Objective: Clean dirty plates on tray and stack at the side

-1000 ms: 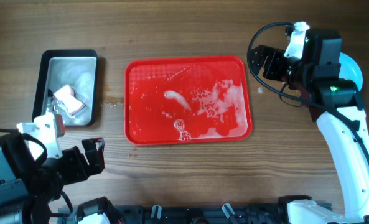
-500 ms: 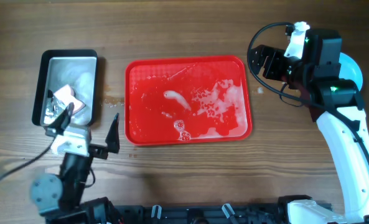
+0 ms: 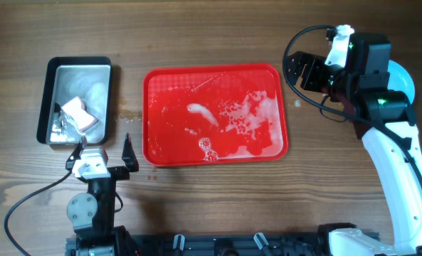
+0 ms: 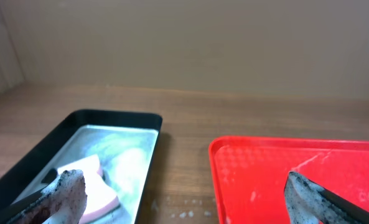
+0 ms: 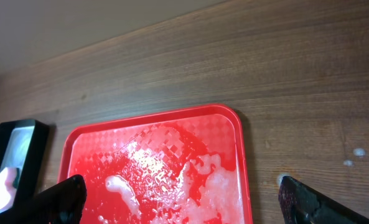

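The red tray (image 3: 169,84) lies mid-table, wet with white foam (image 3: 257,114), and holds no plates. It also shows in the left wrist view (image 4: 277,163) and the right wrist view (image 5: 97,155). A pale turquoise plate edge (image 3: 405,78) shows at the right, mostly hidden behind my right arm; I cannot tell how many are there. My left gripper (image 3: 102,151) is open and empty, well above the wood between the tin and the tray's front left corner (image 4: 184,205). My right gripper (image 3: 301,71) is open and empty, beside the tray's far right corner (image 5: 184,202).
A black-rimmed metal tin (image 3: 54,78) stands left of the tray with a pink sponge (image 3: 80,114) and foamy water inside; both show in the left wrist view (image 4: 128,121), (image 4: 100,186). Small foam drops (image 3: 129,117) dot the wood between tin and tray.
My left arm has swung from the front left corner to the gap in front of the tin and tray, its gripper open throughout. The right arm has not moved.
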